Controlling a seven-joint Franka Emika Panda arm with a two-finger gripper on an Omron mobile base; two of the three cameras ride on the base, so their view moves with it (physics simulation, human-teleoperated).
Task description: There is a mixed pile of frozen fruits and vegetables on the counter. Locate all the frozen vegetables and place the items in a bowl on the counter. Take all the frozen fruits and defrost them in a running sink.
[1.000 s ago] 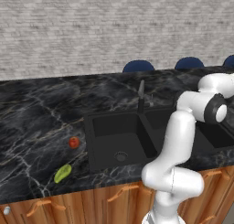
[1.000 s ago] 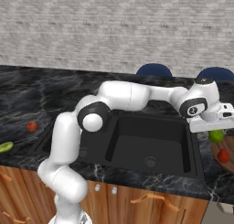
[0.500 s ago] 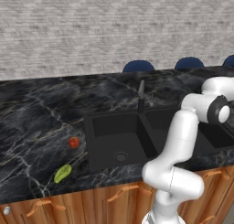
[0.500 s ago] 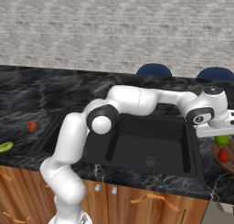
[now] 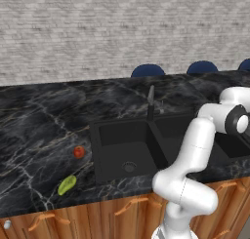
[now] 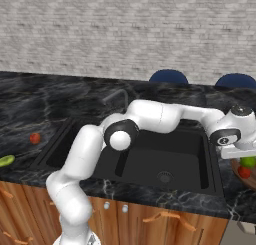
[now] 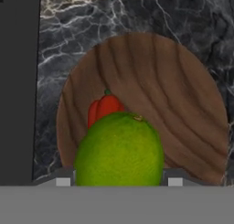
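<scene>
My gripper [image 6: 245,157] is shut on the round green ball [image 7: 119,150] and holds it just above the wooden bowl [image 7: 183,104] at the counter's right end. The chunky red piece [image 7: 104,108] lies inside that bowl, behind the ball. In the right base view the green ball [image 6: 247,162] hangs under the hand, with the red piece [image 6: 243,172] right below it in the bowl [image 6: 234,165]. Just to the left of the black sink [image 5: 127,145], the red-orange ball [image 5: 79,151] and the yellow-green oblong [image 5: 67,184] rest on the counter [image 5: 44,126].
A slim dark faucet [image 5: 151,102] stands behind the divider of the double basin. Blue chair backs [image 6: 169,77] rise past the counter's far edge. The arm stretches across the sink to the right. The red-orange ball [image 6: 34,138] and oblong [image 6: 6,160] sit near the front-left edge.
The hand, still gripping the green ball, has swung further right and a little lower, arriving over the bowl. The fruits on the left have stayed put.
</scene>
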